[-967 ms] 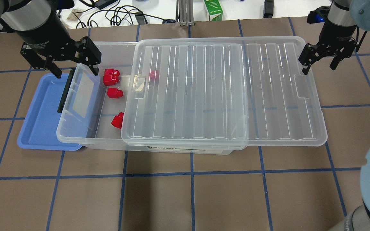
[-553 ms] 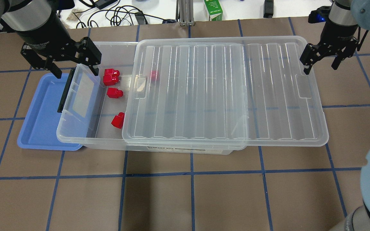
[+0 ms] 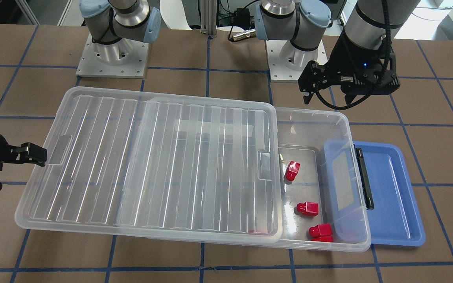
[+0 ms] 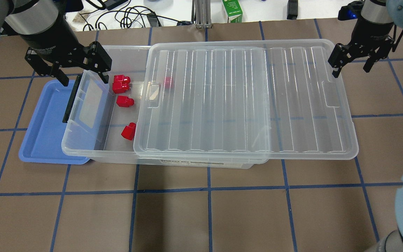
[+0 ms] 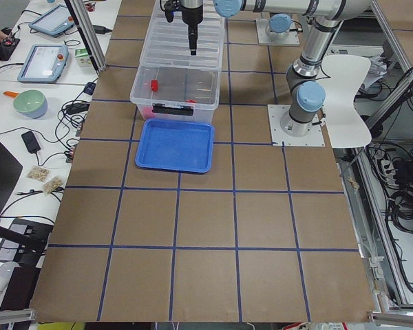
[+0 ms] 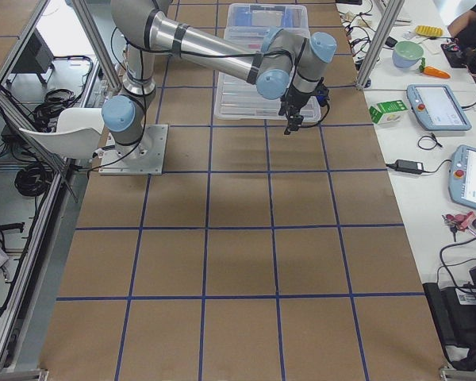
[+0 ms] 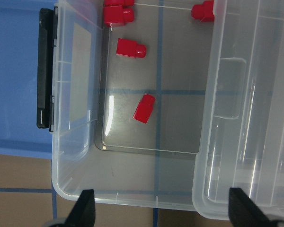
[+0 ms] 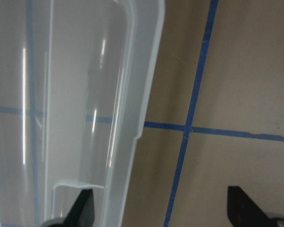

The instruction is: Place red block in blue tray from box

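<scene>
While the left gripper [image 4: 83, 78] hangs spread wide, empty, over the box [image 4: 93, 154] at its uncovered left end, you see red blocks [image 4: 124, 102] inside | blue tray [image 4: 44, 134] just left | right gripper [image 4: 350, 70] spread, empty, far right.

Four fixed cameras ring the table [image 4: 208, 217]; one rides each wrist

Front-facing looks steeply down from across the table, arm bases [image 3: 112, 59] at its top; overhead looks the opposite way, forward and down; both frame the box [image 4: 79, 152] and blue tray [image 4: 44, 133] closely; the two end views sit high and far, looking along the table; the left wrist camera looks straight down, close, into the box; the right onto the edge of the lid [image 8: 85, 71].
</scene>
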Available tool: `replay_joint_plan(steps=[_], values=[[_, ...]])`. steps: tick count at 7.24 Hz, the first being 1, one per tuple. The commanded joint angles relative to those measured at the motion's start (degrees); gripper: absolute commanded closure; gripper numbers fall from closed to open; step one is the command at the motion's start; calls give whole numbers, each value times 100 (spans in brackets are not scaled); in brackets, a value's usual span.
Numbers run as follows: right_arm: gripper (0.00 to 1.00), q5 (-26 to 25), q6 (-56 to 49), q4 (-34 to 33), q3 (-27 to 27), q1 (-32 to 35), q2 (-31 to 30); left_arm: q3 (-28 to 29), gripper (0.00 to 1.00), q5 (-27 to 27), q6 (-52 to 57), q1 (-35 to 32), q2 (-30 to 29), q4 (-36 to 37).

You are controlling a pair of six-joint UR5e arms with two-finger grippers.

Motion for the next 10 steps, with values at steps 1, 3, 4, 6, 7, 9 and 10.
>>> replay_joint_plan(steps=[1, 3, 4, 6, 7, 9, 10], values=[[0, 19, 300, 219, -7, 28, -574, -159, 0, -54, 608, 53, -14, 68], [0, 10, 828, 456, -42, 37, -971, -763, 0, -20, 987, 71, -197, 757], [0, -51, 986, 466, -25, 37, -1060, -1228, 0, -19, 1408, 106, -225, 1268], [0, 27, 1678, 458, -25, 333, -1087, -1854, 0, -90, 1552, 456, -251, 1728], [0, -16, 1751, 440, 10, 640, -1087, -2057, 0, -107, 1509, 449, -364, 2008], [0, -17, 1682, 466, 54, 731, -1079, -2226, 0, -107, 1220, 335, -532, 2345], [0, 27, 1682, 475, 54, 731, -1096, -2261, 0, -116, 1245, 334, -602, 2423]])
